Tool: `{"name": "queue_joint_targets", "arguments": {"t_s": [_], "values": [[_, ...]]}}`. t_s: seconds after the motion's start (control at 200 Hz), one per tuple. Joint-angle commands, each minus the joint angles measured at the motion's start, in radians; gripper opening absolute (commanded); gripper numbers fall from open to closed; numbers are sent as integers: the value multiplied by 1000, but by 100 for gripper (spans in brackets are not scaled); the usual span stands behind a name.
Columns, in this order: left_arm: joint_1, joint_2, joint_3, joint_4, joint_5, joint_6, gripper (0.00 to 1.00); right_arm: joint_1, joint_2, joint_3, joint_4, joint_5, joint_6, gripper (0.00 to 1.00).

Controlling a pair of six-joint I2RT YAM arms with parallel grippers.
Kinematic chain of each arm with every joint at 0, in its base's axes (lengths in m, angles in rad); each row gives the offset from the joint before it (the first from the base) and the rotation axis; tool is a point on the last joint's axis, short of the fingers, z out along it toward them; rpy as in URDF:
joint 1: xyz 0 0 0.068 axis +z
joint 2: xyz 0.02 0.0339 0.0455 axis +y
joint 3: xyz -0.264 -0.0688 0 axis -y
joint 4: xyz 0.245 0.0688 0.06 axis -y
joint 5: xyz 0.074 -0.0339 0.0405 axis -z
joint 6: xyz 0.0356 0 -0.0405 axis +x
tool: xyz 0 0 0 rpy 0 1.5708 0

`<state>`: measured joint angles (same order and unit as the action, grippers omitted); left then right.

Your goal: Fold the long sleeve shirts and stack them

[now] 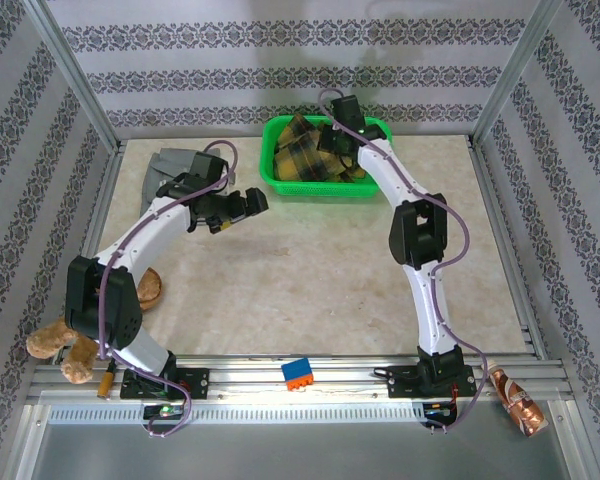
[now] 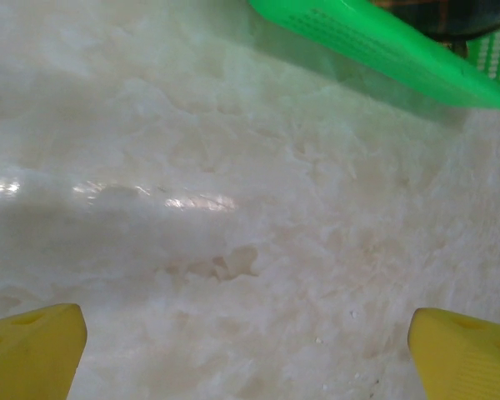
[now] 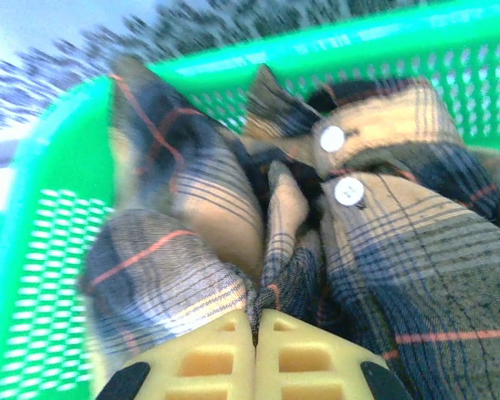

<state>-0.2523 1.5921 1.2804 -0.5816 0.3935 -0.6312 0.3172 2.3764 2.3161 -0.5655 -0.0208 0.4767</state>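
Right gripper [image 3: 254,321] clenched, down inside the green basket [image 3: 33,317]. Its tips are pressed together on what looks like a thin fold of the plaid shirt [image 3: 383,250]. Left gripper [image 2: 248,346] released, jaws wide, hovering over bare tabletop [image 2: 233,208] near the basket.

Risk: the pinch looks shallow, so cloth may slip on the lift. The bunched shirt could also snag and drag the light basket.

Plaid shirt crumpled, two white buttons [image 3: 332,138] facing up. Grey shirt [image 1: 170,165] folded flat at the far-left tabletop corner.
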Motion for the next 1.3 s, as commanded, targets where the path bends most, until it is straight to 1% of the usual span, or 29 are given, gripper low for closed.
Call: {"name": "queue_joint_targets", "arguments": {"t_s": [0.0, 0.125, 0.225, 0.305, 0.36, 0.43, 0.465, 0.515, 0.59, 0.664, 0.724, 0.814, 0.884, 0.939, 1.014, 1.114, 1.219, 1.294], "values": [[29, -25, 4, 87, 27, -26, 99, 10, -171, 143, 73, -112, 19, 0], [50, 10, 50, 128, 40, -23, 99, 16, -213, 326, 74, -230, 56, 0], [78, 41, 120, 170, 73, -57, 99, 31, -226, 484, 79, -290, 90, 0], [89, 52, 212, 221, 98, -59, 100, 45, -238, 589, 84, -317, 111, 0], [90, 62, 290, 230, 90, -49, 99, 52, -261, 612, 107, -331, 132, 0], [93, 78, 391, 260, 108, -47, 99, 61, -307, 610, 125, -320, 148, 0], [93, 81, 421, 305, 133, -58, 99, 66, -328, 607, 130, -319, 151, 0], [93, 81, 435, 420, 191, -99, 100, 73, -358, 599, 138, -320, 149, 0], [90, 71, 409, 633, 255, -180, 99, 80, -396, 588, 141, -321, 151, 0], [86, 57, 384, 773, 292, -219, 100, 89, -427, 579, 126, -307, 120, 0], [75, 39, 362, 830, 318, -199, 100, 94, -452, 562, 112, -294, 93, 0], [51, 5, 307, 846, 349, -131, 99, 94, -488, 510, 104, -277, 72, 0], [48, -23, 241, 909, 404, -148, 99, 92, -500, 496, 80, -247, 57, 0], [48, -61, 173, 953, 414, -150, 99, 92, -504, 492, 62, -234, 57, 0], [49, -130, 87, 915, 396, -93, 100, 92, -508, 485, 60, -235, 67, 0], [48, -218, 7, 772, 370, -4, 99, 94, -509, 477, 46, -232, 77, 0], [47, -307, -104, 738, 360, -9, 99, 104, -511, 459, 41, -233, 80, 0], [48, -368, -151, 631, 293, 38, 99, 111, -504, 460, 44, -253, 94, 0]]}}
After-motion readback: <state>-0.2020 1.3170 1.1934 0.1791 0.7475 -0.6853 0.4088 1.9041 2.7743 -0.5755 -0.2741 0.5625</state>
